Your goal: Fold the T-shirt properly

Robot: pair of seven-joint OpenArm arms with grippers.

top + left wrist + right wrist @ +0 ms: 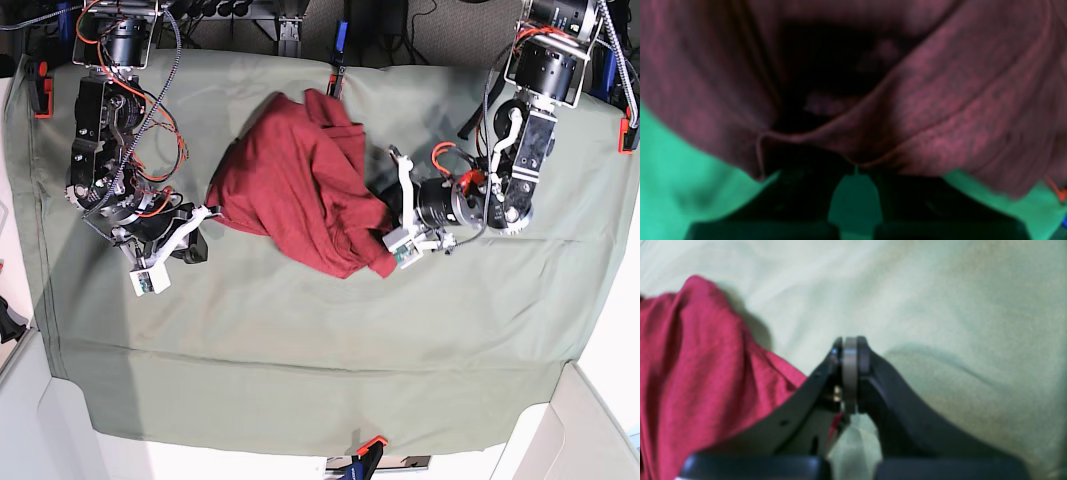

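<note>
Left pincer (856,168) clamped on crumpled T-shirt (300,185); right pincer (850,373) closed, empty; no legible writing.

The T-shirt (300,185) was a plain maroon knit, unfolded and bunched into a loose, crumpled heap on the sage-green table cloth (300,340). It lay toward the cloth's far edge, roughly midway between the cloth's left and right sides in the base view. One part rose into a ridge pointing at the far edge; a rounded lobe reached toward the near-right. Deep folds ran diagonally across its surface. From the left wrist view, a hemmed edge (813,135) curled over itself, with dark shadowed hollows beneath. From the right wrist view, the fabric (700,373) showed as a creased mound standing up off the cloth.
</note>
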